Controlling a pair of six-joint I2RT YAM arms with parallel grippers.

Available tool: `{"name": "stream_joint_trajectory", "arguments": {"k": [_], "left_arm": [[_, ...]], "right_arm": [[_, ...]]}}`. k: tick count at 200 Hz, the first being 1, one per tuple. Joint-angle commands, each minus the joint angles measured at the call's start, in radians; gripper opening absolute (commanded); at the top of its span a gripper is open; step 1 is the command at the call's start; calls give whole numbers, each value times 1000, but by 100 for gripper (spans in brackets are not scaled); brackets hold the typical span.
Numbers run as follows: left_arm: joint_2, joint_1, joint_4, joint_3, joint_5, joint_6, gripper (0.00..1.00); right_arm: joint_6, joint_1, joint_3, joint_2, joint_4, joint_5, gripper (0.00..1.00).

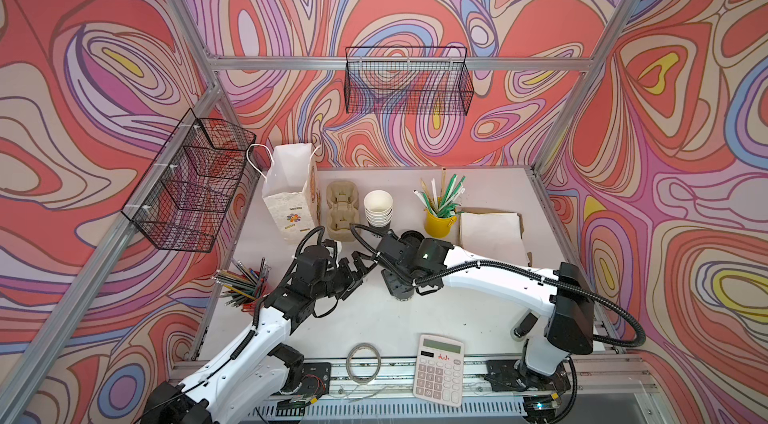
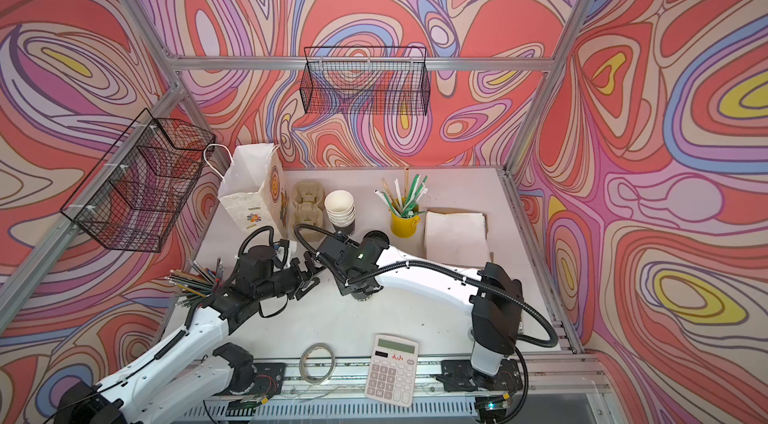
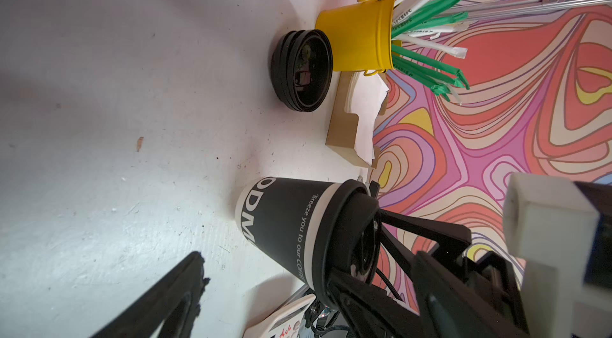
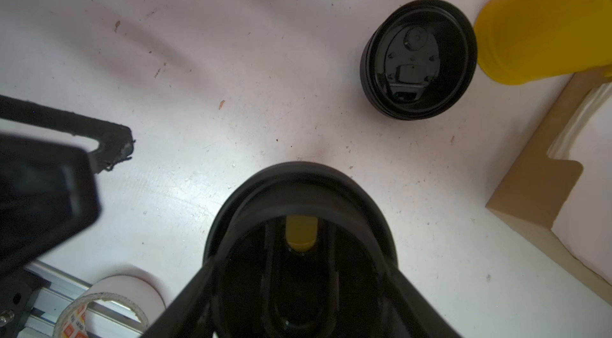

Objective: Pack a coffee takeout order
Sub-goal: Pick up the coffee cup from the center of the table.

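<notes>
The black paper cup (image 3: 284, 227) stands upright near the middle of the desk (image 1: 374, 326). It is matte black with a white band at the rim and another at the foot, and it has big white letters low on its side and a thin line reading "Breeze you to our COFF…". A black lid sits on top of it. The right gripper (image 3: 354, 240) comes down over that lid, jaws drawn in partway and pressed on either side of it. The left gripper (image 1: 357, 272) hangs just beside the cup with its jaws spread as wide as they go, holding nothing. In both top views the right wrist covers almost all of the cup, and only a dark sliver of it shows. The lettering and bands can be read only in the left wrist view. The right wrist view looks straight down onto the lid and shows none of the cup's side. At the desk's far left corner stands the white paper bag (image 1: 291, 189), flower print facing forward, with the pulp carrier (image 1: 343, 208) just beside it. A stack of spare lids (image 4: 419, 58) sits close to the yellow pot (image 1: 439, 221).
</notes>
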Motion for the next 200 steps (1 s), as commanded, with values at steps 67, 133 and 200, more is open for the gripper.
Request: {"name": "stream_joint_trajectory", "arguments": {"k": [67, 133, 200], "left_arm": [[126, -125, 109, 107, -75, -2, 100], [201, -226, 148, 155, -118, -7, 100], [288, -288, 158, 247, -149, 10, 100]], "right_arm": [[78, -45, -143, -153, -55, 55, 70], [56, -135, -252, -235, -24, 30, 69], [70, -192, -335, -326, -53, 53, 69]]}}
